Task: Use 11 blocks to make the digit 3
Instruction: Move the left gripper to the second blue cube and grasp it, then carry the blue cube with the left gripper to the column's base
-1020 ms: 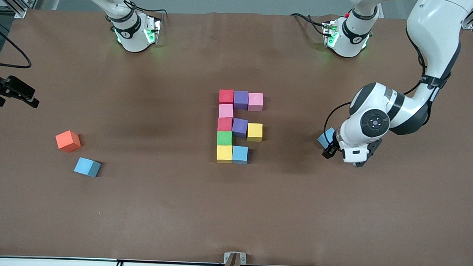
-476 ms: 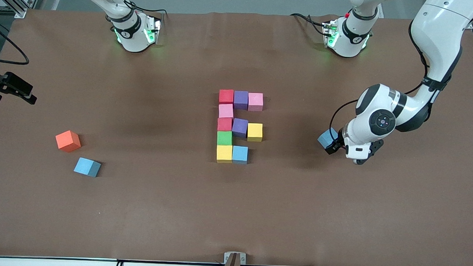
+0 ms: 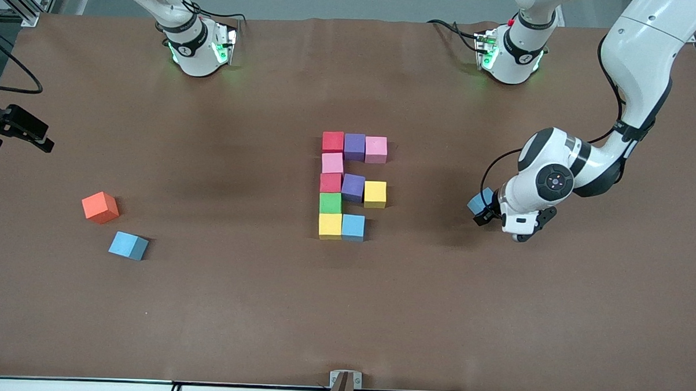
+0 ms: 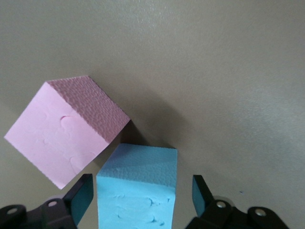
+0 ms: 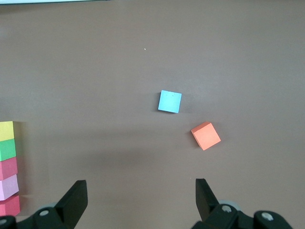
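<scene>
Several blocks form a figure mid-table: red (image 3: 333, 142), purple (image 3: 354, 146) and pink (image 3: 376, 149) in a row, a column down to yellow (image 3: 330, 225), and light blue (image 3: 353, 227) beside that yellow. My left gripper (image 3: 481, 214) (image 4: 141, 188) is low at the table toward the left arm's end. It stands open around a light blue block (image 3: 478, 202) (image 4: 138, 186), with a slim gap at each finger. A pink block (image 4: 66, 131) lies close beside that block; my arm hides it in the front view. My right gripper (image 3: 42, 143) (image 5: 141, 191) waits open over the right arm's end.
An orange cube (image 3: 100, 207) (image 5: 206, 135) and a loose light blue block (image 3: 128, 245) (image 5: 169, 101) lie toward the right arm's end of the table. The brown table (image 3: 240, 307) has bare room nearer the front camera.
The left hand shifted a little about the light blue block and its fingers have drawn in toward it. The right gripper rose slightly at the table's end.
</scene>
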### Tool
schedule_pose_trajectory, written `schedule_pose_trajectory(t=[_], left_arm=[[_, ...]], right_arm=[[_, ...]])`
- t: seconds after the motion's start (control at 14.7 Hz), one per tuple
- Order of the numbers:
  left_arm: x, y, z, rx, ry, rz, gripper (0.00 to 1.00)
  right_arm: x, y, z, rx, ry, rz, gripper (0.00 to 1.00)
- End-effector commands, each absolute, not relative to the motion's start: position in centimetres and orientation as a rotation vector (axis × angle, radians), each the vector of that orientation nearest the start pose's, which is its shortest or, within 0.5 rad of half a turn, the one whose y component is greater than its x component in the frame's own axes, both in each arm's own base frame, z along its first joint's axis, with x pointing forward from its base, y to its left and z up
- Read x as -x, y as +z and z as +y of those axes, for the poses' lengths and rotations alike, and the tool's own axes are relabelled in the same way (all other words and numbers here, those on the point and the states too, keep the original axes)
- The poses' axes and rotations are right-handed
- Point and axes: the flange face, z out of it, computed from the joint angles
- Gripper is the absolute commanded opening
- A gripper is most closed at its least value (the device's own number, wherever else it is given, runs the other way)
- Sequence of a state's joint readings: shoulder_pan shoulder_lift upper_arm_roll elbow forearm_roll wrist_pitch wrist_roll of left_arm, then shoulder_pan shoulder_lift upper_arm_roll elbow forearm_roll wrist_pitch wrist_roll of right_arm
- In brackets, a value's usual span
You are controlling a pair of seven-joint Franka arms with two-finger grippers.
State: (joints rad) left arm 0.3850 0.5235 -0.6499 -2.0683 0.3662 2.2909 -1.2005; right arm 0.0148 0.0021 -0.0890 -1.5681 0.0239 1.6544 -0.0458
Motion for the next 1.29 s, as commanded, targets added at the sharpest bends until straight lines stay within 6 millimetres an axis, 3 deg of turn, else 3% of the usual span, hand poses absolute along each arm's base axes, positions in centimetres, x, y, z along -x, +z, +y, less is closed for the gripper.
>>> schedule_pose_trajectory(t=[0.0,0.2,0.27,0.41,0.54,0.68,1.02,1.22], left_arm=[[-54.9,20.3,-14.0,2.892,0.234,-1.028,0.80],[-55.0,20.4,-14.1,2.880,0.231,-1.061,0.40],[-55.4,20.9,-14.2,2.879,0.224,-1.075,0.32],[-56.8,22.7,-15.4,2.875,0.170,-1.155,0.30],[-58.2,25.0,-19.0,2.881,0.111,-1.251,0.33],[-60.0,25.9,-22.7,2.875,0.111,-1.396,0.34],[-63.1,25.6,-31.2,2.797,0.199,-1.746,0.33],[-62.4,24.2,-35.1,2.665,0.257,-1.930,0.32]], right_arm=[[-56.0,63.3,-4.0,3.137,-0.128,0.034,1.00],[-56.0,63.4,-4.2,3.130,-0.128,0.042,1.00],[-56.0,63.3,-4.2,3.128,-0.129,0.044,1.00],[-56.0,63.3,-3.7,3.128,-0.133,0.032,1.00],[-56.4,63.1,-2.4,3.138,-0.135,0.008,1.00],[-56.3,63.1,-2.9,3.134,-0.135,0.025,1.00],[-56.3,62.9,-3.0,3.133,-0.114,0.013,1.00],[-56.4,62.6,-2.9,3.132,-0.107,0.008,1.00]])
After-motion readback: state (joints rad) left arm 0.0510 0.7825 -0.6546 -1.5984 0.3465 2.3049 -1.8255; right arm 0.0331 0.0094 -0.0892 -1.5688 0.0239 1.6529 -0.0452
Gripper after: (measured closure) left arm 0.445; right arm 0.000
